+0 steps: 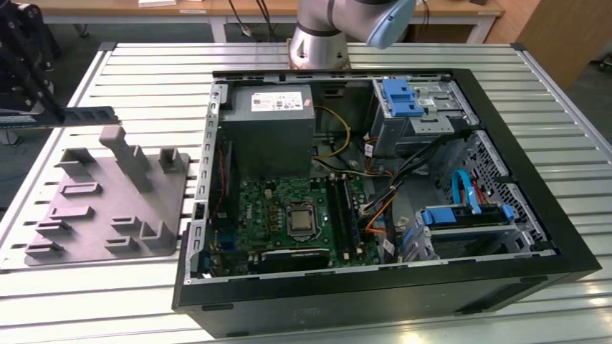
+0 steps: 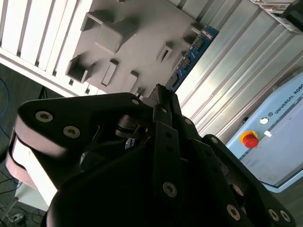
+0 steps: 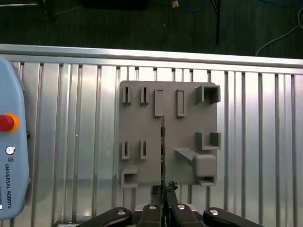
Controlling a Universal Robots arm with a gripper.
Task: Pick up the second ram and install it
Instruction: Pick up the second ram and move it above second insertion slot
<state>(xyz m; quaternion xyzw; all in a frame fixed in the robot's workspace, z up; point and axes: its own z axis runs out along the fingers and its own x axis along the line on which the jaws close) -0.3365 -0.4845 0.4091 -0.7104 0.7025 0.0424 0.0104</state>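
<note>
My gripper (image 1: 57,117) hangs at the exterior view's far left, shut on one end of the second ram (image 1: 93,115), a thin dark green stick that juts out level above the table. The first wrist view looks along the ram (image 3: 162,142) edge-on, a thin dark line running out from between the fingertips (image 3: 156,190) over the grey holder block (image 3: 168,132). In the second wrist view its blue-green face with black chips (image 2: 191,54) reaches past the gripper (image 2: 163,94). The black memory slots (image 1: 346,209) lie on the motherboard inside the open case.
The grey holder block (image 1: 105,201) sits on the slatted metal table (image 1: 143,79) beside the open computer case (image 1: 535,186). Inside the case are a power supply (image 1: 272,125), blue drive cages (image 1: 402,97) and loose cables. A pendant with a red button (image 3: 9,142) lies near the block.
</note>
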